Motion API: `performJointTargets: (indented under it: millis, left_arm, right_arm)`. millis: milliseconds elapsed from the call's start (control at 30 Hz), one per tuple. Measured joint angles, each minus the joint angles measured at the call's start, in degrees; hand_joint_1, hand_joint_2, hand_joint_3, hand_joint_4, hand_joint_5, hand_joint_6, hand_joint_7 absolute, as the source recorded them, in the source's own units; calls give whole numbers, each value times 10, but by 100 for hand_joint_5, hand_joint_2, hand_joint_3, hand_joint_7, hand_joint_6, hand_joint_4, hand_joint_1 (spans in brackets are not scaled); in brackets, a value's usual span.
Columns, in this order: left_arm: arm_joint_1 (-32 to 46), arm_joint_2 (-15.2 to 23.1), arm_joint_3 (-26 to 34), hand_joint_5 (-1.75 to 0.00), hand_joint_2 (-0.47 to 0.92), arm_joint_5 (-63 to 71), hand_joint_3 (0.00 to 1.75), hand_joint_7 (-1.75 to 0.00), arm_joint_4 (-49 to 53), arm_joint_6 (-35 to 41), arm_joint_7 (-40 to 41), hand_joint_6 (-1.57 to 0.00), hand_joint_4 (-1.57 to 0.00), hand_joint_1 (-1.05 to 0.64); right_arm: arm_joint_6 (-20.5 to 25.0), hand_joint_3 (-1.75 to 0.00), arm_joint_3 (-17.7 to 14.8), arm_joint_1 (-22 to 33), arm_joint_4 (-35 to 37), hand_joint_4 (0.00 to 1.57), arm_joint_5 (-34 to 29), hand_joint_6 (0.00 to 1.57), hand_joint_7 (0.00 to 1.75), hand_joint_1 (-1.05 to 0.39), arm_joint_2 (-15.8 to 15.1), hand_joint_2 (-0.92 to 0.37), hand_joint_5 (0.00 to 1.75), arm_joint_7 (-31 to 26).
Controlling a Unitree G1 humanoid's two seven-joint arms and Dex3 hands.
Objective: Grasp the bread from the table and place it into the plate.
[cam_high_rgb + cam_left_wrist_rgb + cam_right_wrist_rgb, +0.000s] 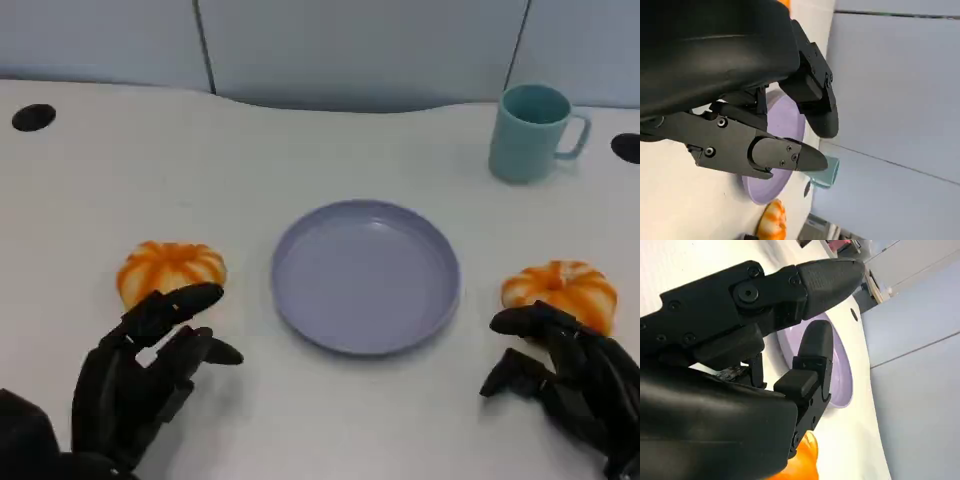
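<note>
Two orange, pumpkin-shaped breads lie on the white table, one (170,268) left of the lavender plate (366,276) and one (560,289) right of it. The plate holds nothing. My left hand (140,375) hovers just in front of the left bread, fingers apart, nothing in it. My right hand (565,375) sits just in front of the right bread, fingers spread, empty too. In the left wrist view, my left hand (765,125) has the plate (785,125) and the far bread (772,222) beyond it. The right wrist view has my right hand (765,340), the plate (840,375) and an orange bread (802,460) beside the fingers.
A teal mug (530,132) stands at the back right of the table. Two dark round holes mark the tabletop, one at the far left (33,117) and one at the far right (628,147). A pale wall panel runs behind the table.
</note>
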Motion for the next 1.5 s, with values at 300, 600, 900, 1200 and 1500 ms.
performJointTargets:
  millis: [300, 600, 900, 1200, 1500]
  left_arm:
    - [-29, 60, -13, -58, 92, 92, 8, 0, 52, -130, 10, -42, -23, -59]
    - [-47, 160, -41, -41, 90, 304, 4, 0, 0, -181, 132, -29, -11, -60]
    - [-72, 229, -80, -35, 92, 464, 3, 0, -15, -187, 259, -23, -3, -70]
    - [-136, 294, -149, -19, 91, 629, 1, -1, -42, -67, 324, -23, -3, -71]
    - [-267, 303, -271, -15, 88, 714, 0, 0, 88, 55, 323, -19, -6, -70]
  right_arm:
    - [-6, -18, 10, -4, 1, 63, -7, 64, 102, -46, 8, -92, 143, -6]
    - [-6, -18, 10, -9, 6, 64, -8, 63, 102, -45, 10, -92, 143, -7]
    - [-7, -18, 9, -12, 9, 64, -8, 64, 101, -46, 11, -92, 142, -6]
    - [-8, -16, 8, -16, 14, 65, -8, 65, 101, -46, 12, -92, 142, -5]
    - [-6, -18, 10, -12, 5, 63, -10, 63, 101, -44, 12, -92, 142, -14]
